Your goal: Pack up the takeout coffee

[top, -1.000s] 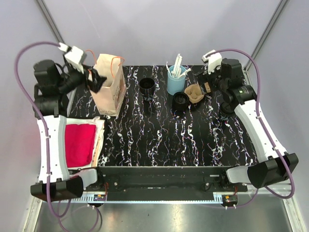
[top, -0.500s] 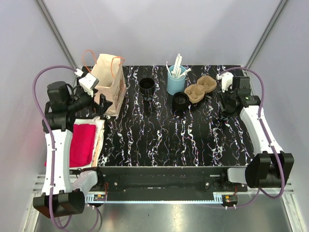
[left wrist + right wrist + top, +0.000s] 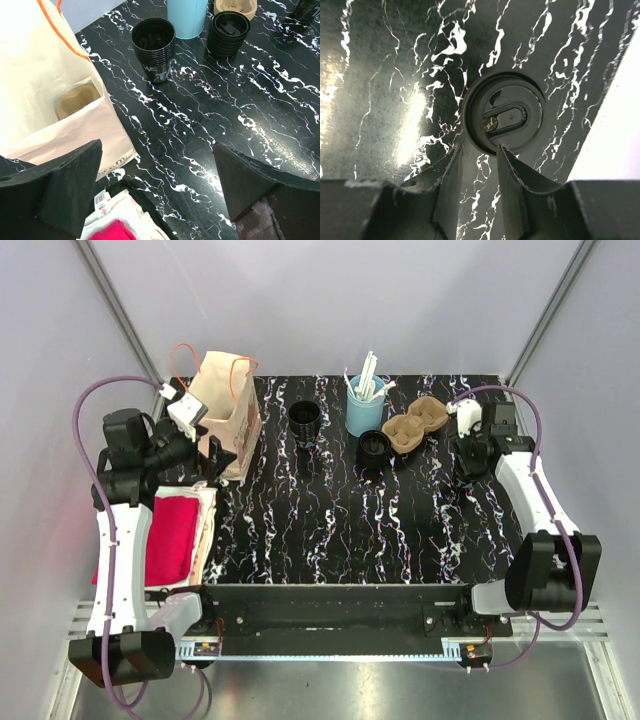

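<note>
"Two grippers: how do they stand?"
"The left gripper [image 3: 155, 190] is wide apart beside the paper bag [image 3: 45, 85]. The right gripper [image 3: 479, 147] is narrowly apart, with the takeout coffee [image 3: 504, 117] upright just at its twelve o'clock."

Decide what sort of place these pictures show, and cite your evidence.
Probably a robot test cell staged as a café takeout counter: a black marble-patterned tabletop between white walls, carrying a pale paper bag with orange handles, a light-blue cup of white straws and a brown pulp cup carrier.

light-blue cup [image 3: 187, 17] cut by top edge | red cloth [image 3: 114, 232] cut by bottom edge | takeout coffee [image 3: 503, 118] body hidden under lid
</note>
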`<action>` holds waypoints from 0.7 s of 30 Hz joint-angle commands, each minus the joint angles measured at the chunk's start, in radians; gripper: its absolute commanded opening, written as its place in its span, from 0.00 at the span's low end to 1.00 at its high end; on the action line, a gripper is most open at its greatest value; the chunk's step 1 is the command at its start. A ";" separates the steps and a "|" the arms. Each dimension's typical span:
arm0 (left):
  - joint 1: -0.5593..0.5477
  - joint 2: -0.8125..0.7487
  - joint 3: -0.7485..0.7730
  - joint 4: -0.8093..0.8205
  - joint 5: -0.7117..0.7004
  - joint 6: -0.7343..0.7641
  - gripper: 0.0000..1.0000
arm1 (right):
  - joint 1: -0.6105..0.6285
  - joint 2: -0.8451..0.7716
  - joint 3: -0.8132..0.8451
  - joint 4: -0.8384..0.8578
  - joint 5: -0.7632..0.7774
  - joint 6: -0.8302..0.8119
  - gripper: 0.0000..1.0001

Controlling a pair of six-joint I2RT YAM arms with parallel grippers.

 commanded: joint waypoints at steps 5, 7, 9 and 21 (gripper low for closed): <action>-0.002 0.006 -0.010 0.054 0.039 -0.011 0.99 | -0.029 0.059 0.046 0.003 -0.054 -0.050 0.36; 0.000 0.007 -0.011 0.054 0.042 -0.013 0.99 | -0.031 0.065 0.054 0.000 -0.062 -0.057 0.35; 0.000 0.009 -0.013 0.057 0.040 -0.013 0.99 | -0.031 0.078 0.064 -0.007 -0.065 -0.063 0.34; 0.001 0.015 -0.019 0.059 0.046 -0.017 0.99 | -0.039 0.154 0.135 -0.084 -0.079 -0.109 0.33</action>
